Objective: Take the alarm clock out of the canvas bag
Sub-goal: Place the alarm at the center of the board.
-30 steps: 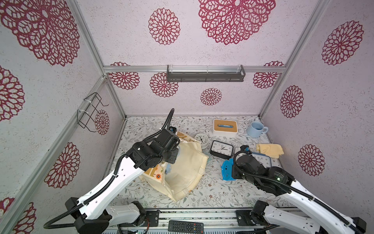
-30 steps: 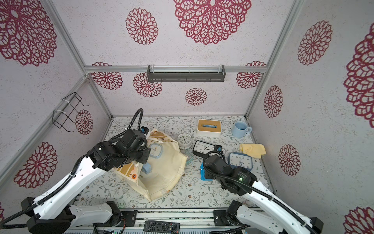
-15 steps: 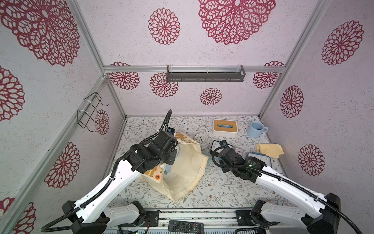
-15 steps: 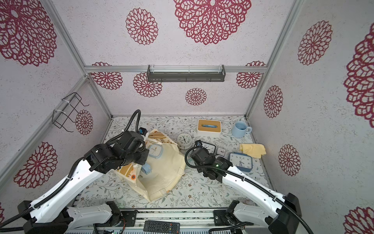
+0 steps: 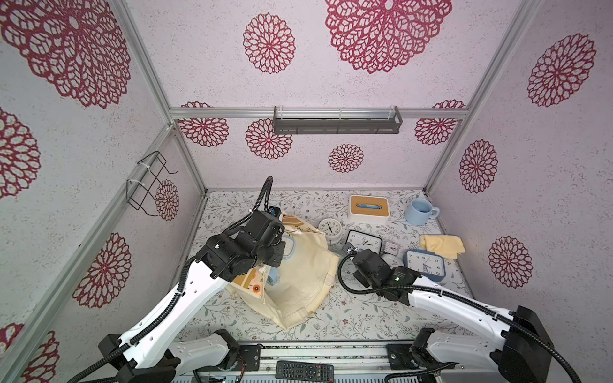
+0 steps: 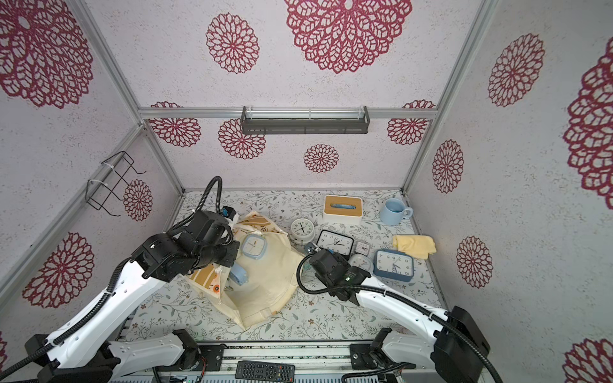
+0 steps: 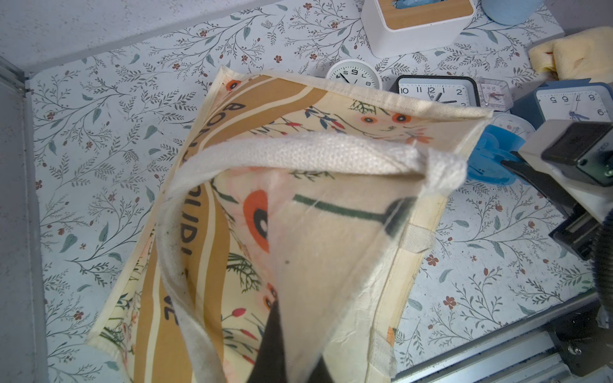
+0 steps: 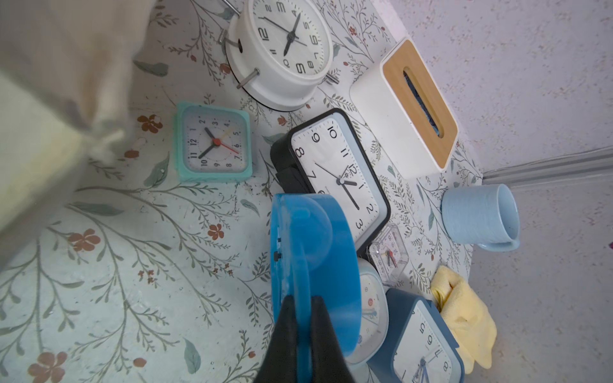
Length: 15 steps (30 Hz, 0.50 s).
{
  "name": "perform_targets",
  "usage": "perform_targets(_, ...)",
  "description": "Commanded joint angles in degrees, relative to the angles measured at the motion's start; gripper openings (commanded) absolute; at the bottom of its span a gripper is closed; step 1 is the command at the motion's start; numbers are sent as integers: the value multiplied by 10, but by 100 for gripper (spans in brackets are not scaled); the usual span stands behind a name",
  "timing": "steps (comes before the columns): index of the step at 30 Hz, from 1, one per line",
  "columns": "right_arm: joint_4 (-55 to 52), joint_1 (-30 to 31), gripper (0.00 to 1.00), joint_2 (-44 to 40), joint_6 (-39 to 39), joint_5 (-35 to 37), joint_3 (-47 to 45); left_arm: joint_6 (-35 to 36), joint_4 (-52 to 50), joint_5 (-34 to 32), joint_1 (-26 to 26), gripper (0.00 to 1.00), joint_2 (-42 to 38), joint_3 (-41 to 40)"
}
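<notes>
Two grips, left jaws on canvas bag (image 5: 308, 275), right jaws on alarm clock (image 8: 318, 252)

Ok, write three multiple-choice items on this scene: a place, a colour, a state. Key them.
1. Where on the table is the mug? A. far right corner, near the tissue box. B. near edge. C. middle.
2. What colour is the clock in the right end effector? A. white. B. bright blue. C. black.
3. How is the left end effector? A. open over the table. B. shut on nothing. C. shut on the canvas bag.
Key: 1 A, it stands by the back wall beside the box; 2 B, blue casing sits between the shut fingers; 3 C, bag cloth is pinched in the left wrist view.
</notes>
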Motion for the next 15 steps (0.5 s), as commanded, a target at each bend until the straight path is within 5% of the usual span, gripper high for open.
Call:
perform_targets(1, 91, -3, 0, -12, -76, 14, -8, 7, -5, 4, 11, 0, -4, 9)
perform_targets(9, 84, -2, 1, 23, -86, -17, -19, 5, -6, 9, 14, 0, 0, 13)
perform_targets(15, 26, 8, 18, 27, -50, -58, -6, 8, -8, 10, 15, 0, 5, 20)
